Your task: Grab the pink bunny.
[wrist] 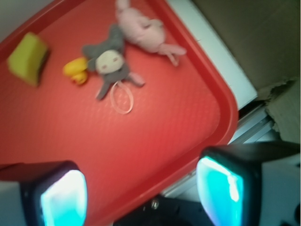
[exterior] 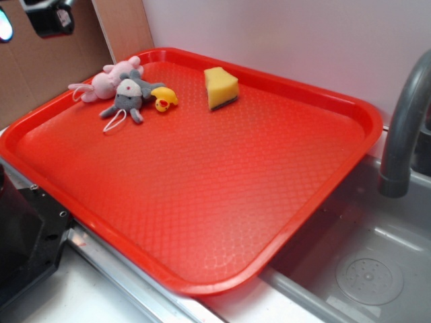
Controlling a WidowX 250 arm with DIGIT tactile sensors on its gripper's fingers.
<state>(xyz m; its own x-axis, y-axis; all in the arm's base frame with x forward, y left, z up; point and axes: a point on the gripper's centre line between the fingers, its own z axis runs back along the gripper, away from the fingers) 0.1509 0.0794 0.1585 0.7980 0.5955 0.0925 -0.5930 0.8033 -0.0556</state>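
Note:
The pink bunny [exterior: 108, 81] [wrist: 141, 29] lies in the far left corner of the red tray [exterior: 222, 188] [wrist: 178, 122], close to the rim. It touches a grey plush mouse [exterior: 129, 96] [wrist: 110, 61]. My gripper [wrist: 141, 195] is open, with nothing between its two cyan pads [wrist: 63, 200]. It hovers high over the tray's left edge, well short of the bunny. In the exterior view a dark part of the arm [exterior: 47, 17] shows at the top left, and the fingers are partly out of frame.
A yellow rubber duck [exterior: 163, 99] [wrist: 75, 70] lies next to the mouse. A yellow sponge wedge [exterior: 220, 87] [wrist: 27, 59] stands further along the tray's back. A grey faucet [exterior: 404, 128] and sink basin [exterior: 363, 269] are on the right. Cardboard [exterior: 40, 74] lies behind the tray.

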